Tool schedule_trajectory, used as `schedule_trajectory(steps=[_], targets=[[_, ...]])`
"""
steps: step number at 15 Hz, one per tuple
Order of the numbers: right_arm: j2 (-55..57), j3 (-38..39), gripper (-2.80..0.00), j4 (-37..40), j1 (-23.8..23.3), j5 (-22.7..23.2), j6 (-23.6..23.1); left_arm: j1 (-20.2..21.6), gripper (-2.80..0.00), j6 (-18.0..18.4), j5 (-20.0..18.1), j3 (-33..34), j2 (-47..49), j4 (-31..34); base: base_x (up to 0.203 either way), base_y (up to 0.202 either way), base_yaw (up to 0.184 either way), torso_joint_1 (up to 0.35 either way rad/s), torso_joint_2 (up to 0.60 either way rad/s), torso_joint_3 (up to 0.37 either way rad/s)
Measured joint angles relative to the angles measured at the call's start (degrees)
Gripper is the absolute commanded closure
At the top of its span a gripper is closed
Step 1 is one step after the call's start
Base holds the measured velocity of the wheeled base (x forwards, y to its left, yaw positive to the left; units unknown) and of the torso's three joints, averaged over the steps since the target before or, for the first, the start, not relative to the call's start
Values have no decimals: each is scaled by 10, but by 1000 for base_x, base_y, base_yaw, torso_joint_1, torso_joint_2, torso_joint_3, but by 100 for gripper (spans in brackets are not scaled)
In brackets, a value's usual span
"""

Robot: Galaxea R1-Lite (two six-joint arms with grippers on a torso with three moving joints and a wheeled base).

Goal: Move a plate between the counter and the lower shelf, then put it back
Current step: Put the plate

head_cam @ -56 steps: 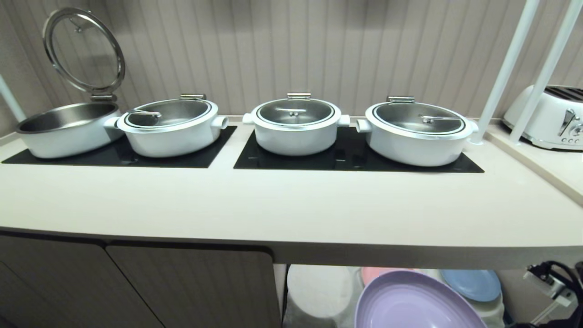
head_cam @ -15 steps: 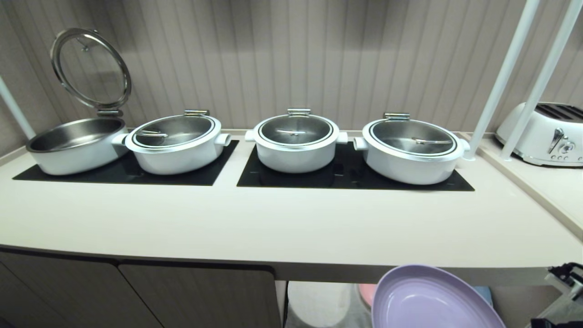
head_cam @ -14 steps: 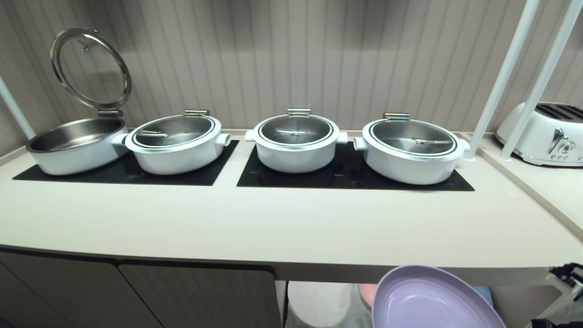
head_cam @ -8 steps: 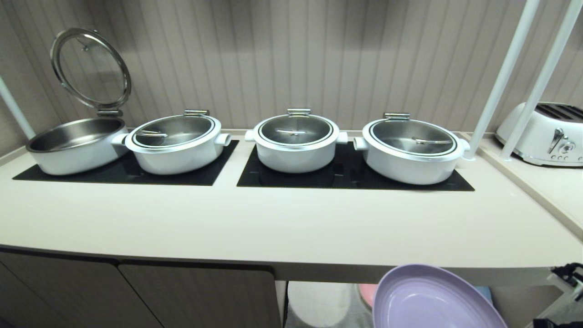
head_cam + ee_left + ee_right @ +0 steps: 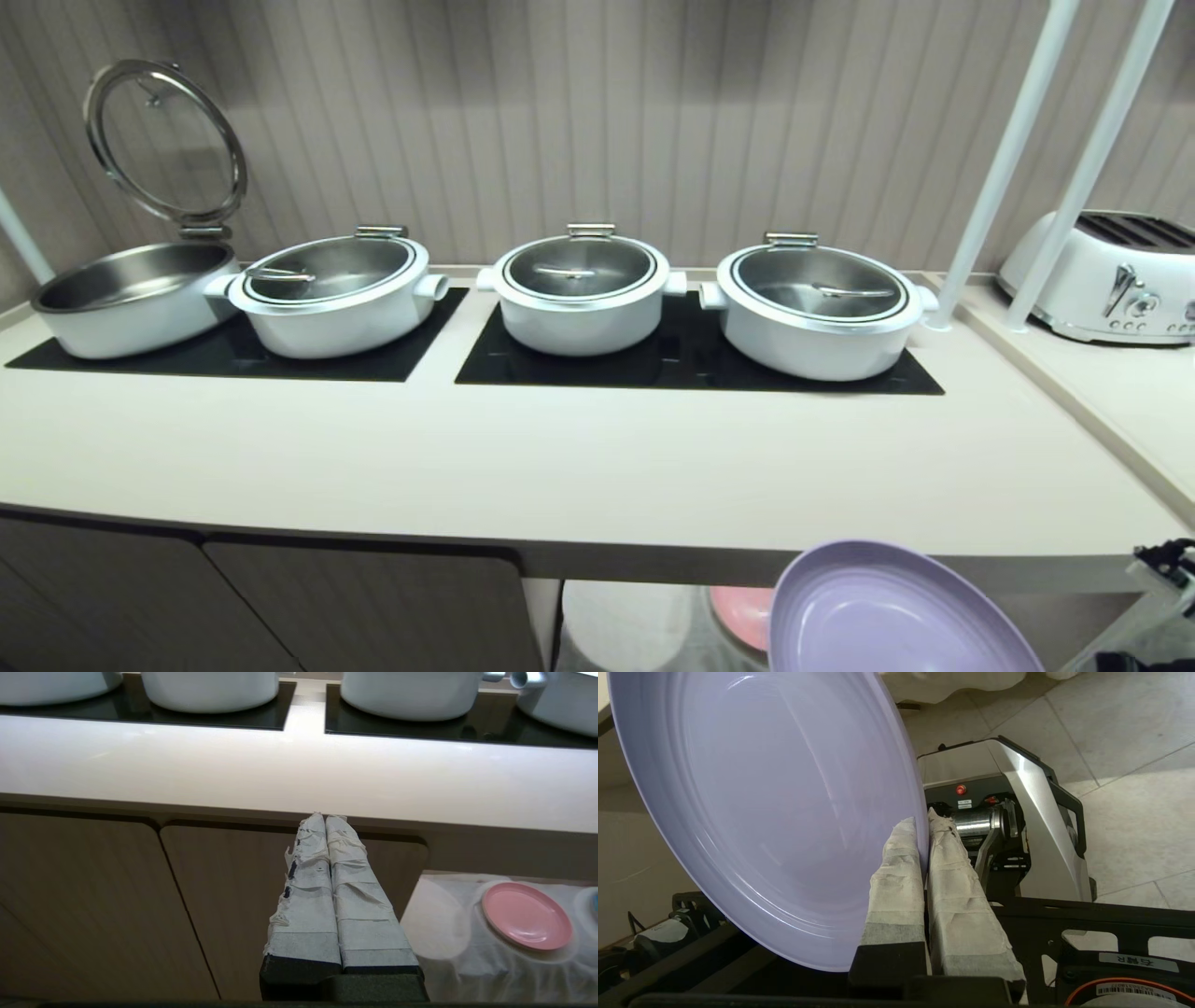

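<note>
Plate (image 5: 896,611) moved — right claw (image 5: 923,826) clamps rim.

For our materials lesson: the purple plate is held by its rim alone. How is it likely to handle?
Probably stiff: the plate, pinched at one rim spot by the right gripper, shows no sag. Likely light, since that narrow edge grip carries it tilted. Its smooth, glossy face may be slippery, so it could swing or slip.

Both tools have black bodies with fingers (image 5: 303,896) wrapped in wrinkled white tape.
</note>
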Motion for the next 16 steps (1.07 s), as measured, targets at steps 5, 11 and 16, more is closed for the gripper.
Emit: schedule_trajectory(steps=[5, 11, 16], targets=[[-8, 4, 0, 2, -5, 0, 0, 0, 0, 0, 0, 0, 0, 0, 0, -194, 0, 2, 2, 3], [-12, 3, 0, 3, -9, 0, 0, 0, 0, 0, 0, 0, 0, 0, 0, -193, 1, 5, 4, 0], [-16, 2, 0, 4, -12, 0, 0, 0, 0, 0, 0, 0, 0, 0, 0, -194, 0, 3, 4, 3]])
